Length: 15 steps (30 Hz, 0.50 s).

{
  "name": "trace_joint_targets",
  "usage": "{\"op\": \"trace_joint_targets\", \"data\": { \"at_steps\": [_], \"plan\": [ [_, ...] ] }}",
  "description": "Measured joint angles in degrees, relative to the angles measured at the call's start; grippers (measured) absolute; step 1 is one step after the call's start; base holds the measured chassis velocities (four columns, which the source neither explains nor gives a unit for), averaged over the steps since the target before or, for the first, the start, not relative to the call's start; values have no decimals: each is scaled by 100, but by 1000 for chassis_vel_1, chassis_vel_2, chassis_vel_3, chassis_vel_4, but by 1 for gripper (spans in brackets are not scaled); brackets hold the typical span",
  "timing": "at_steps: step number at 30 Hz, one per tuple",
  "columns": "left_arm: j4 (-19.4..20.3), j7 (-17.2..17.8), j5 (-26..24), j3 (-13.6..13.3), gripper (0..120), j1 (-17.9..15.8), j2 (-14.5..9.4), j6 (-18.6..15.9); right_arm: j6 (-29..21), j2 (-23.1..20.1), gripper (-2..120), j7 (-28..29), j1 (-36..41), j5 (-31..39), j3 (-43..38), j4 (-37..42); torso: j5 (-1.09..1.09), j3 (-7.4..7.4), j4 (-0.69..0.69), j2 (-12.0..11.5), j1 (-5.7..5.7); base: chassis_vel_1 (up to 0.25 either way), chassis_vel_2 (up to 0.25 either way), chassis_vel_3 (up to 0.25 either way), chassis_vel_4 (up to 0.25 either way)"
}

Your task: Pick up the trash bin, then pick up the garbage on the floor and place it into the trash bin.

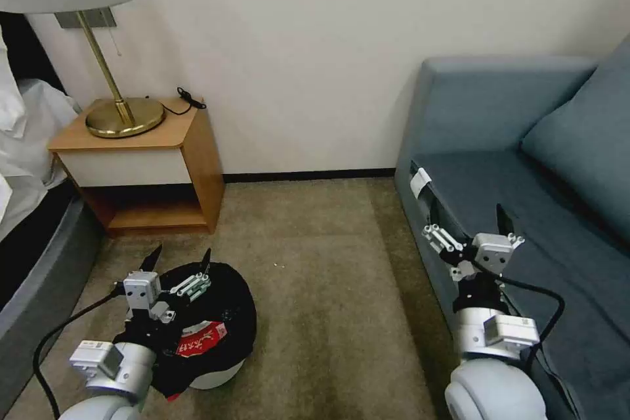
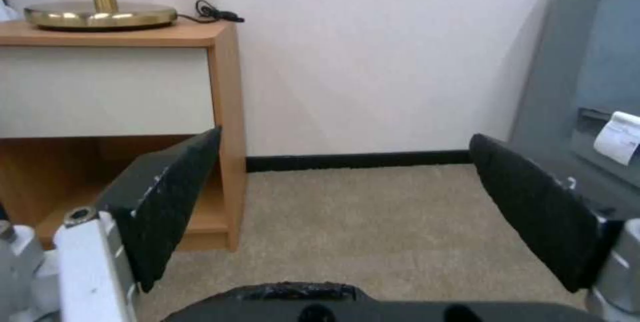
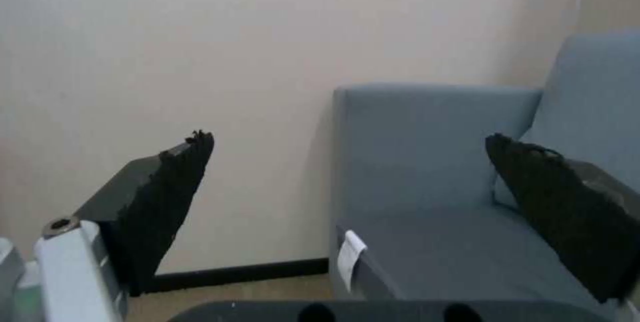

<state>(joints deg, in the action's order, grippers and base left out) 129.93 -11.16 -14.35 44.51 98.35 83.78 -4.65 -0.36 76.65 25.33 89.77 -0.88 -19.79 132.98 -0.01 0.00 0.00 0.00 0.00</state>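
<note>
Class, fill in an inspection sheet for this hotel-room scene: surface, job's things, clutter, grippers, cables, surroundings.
Surface: beige carpet floor, a few pale specks.
Job's things: trash bin with black bag, standing on the floor; red-and-white packet inside.
Clutter: nothing seen.
Grippers: left gripper open above the bin's rim; right gripper open, raised before the sofa.
Cables: black arm cables; lamp cord on nightstand.
Surroundings: lamp, bed, wall.

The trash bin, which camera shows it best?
The head view: the trash bin stands on the carpet under the open left gripper, red packet inside. The left wrist view catches a black sliver, possibly its bag.
</note>
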Motion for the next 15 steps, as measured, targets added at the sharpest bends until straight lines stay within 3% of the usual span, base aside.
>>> {"op": "trace_joint_targets", "data": {
  "at_steps": [15],
  "plan": [
    [2,49,24,13,100,16,17,52,48,42,100,-1,-8,-54,149,-78,1,0,0,0,0,0,0,0,0]
  ]
}}
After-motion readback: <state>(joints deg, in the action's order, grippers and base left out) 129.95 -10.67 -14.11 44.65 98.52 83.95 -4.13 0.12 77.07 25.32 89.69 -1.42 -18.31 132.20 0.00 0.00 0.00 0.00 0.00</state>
